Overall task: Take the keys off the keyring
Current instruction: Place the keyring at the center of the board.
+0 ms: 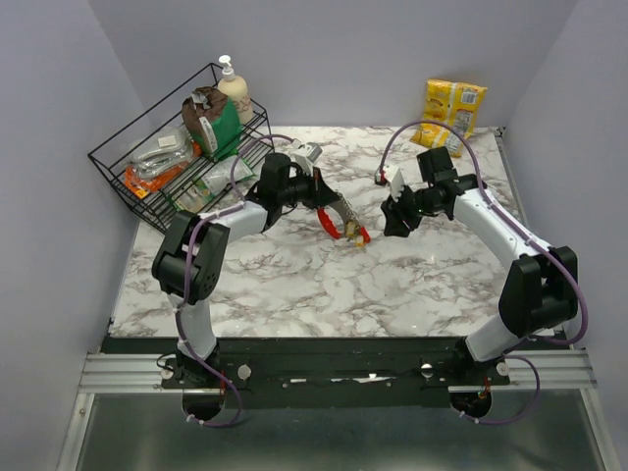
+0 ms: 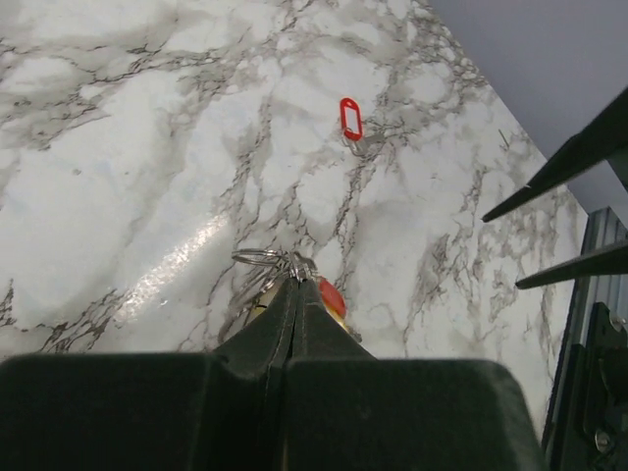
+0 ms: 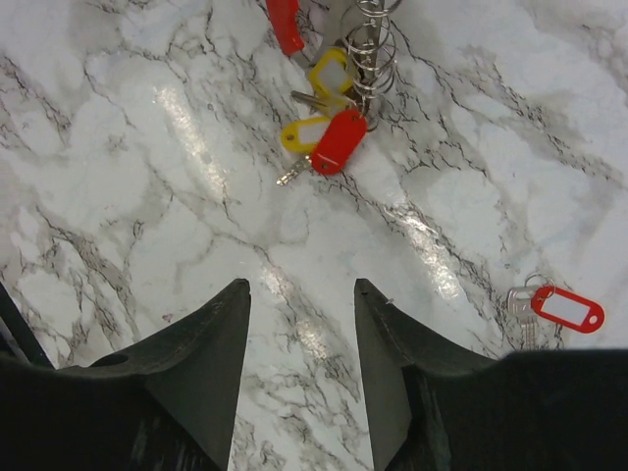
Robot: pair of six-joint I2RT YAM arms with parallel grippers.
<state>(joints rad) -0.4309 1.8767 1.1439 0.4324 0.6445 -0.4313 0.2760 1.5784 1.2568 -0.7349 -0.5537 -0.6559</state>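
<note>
My left gripper (image 1: 343,214) is shut on the keyring (image 2: 261,258), pinching the thin metal ring at its fingertips (image 2: 297,285) well above the marble. The ring's red curved loop (image 1: 335,229) hangs beside it. The keys (image 3: 329,132) dangle from the coiled ring (image 3: 369,39) as a bunch with yellow tags and one red tag (image 3: 340,140), their tips touching the table. One key with a red tag (image 3: 565,308) lies apart on the marble (image 1: 381,179). My right gripper (image 3: 299,285) is open and empty, a short way right of the bunch (image 1: 392,216).
A black wire basket (image 1: 128,157) with packets and a pump bottle (image 1: 234,88) stands at the back left. A yellow bag (image 1: 452,106) leans on the back wall. The marble table top (image 1: 324,294) stretches toward the arm bases.
</note>
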